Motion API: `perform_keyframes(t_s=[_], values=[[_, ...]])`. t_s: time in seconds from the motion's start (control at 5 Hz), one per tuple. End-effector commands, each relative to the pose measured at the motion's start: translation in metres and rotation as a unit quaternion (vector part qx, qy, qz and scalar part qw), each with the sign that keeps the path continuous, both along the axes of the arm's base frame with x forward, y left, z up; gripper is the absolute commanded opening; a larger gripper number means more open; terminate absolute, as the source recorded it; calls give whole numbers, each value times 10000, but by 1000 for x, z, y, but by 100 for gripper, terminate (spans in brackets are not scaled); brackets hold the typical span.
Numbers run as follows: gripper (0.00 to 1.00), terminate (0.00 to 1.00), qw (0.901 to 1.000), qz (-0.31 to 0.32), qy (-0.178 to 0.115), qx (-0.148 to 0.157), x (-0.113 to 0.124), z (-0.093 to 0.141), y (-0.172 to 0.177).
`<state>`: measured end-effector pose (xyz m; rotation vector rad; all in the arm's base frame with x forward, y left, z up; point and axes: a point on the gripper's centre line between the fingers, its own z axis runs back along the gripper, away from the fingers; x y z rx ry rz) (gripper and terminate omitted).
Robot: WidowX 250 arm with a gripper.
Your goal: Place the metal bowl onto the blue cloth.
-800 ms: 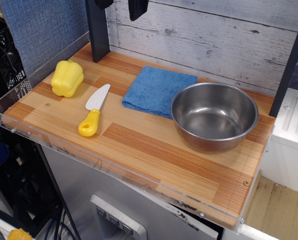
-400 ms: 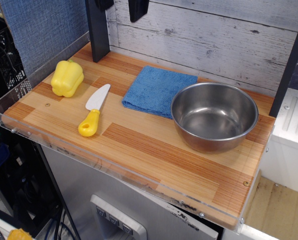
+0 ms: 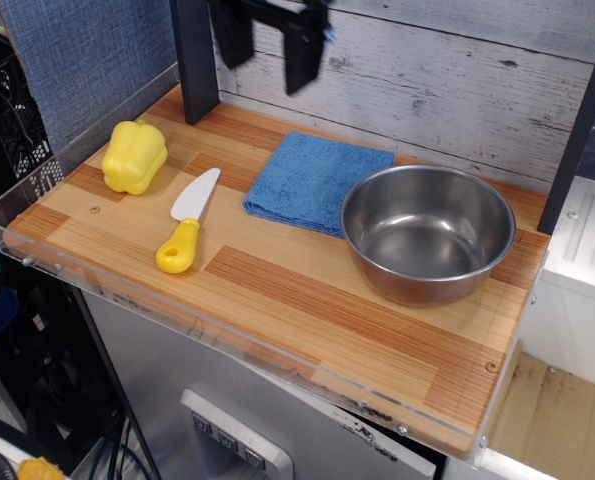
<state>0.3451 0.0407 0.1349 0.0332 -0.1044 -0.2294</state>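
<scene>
The metal bowl [image 3: 429, 232] stands upright and empty on the wooden table at the right, its left rim touching or just overlapping the blue cloth's right edge. The blue cloth [image 3: 313, 180] lies flat at the back middle, with nothing resting on its main area. My gripper [image 3: 268, 62] hangs high at the top of the view, above and behind the cloth's left corner, well apart from the bowl. Its two dark fingers [image 3: 302, 58] are spread apart and hold nothing.
A yellow toy pepper [image 3: 133, 156] sits at the back left. A toy knife [image 3: 187, 222] with a yellow handle lies left of the cloth. A black post [image 3: 194, 60] stands at the back left, another post [image 3: 580, 130] at the right. A clear lip [image 3: 177, 300] edges the table front.
The gripper has come down into view from the top edge; both fingers now show fully. The bowl, cloth, pepper and knife have not moved.
</scene>
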Motion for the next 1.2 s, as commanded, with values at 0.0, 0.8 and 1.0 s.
perform_keyframes(t_s=[0.0, 0.8, 1.0], values=[[100, 0, 9967, -788, -166, -134, -6, -31, -35], [0, 0, 9920, -1234, 139, -217, 9, -89, -64], [0, 0, 9917, -1261, 110, -212, 8, -88, -64]])
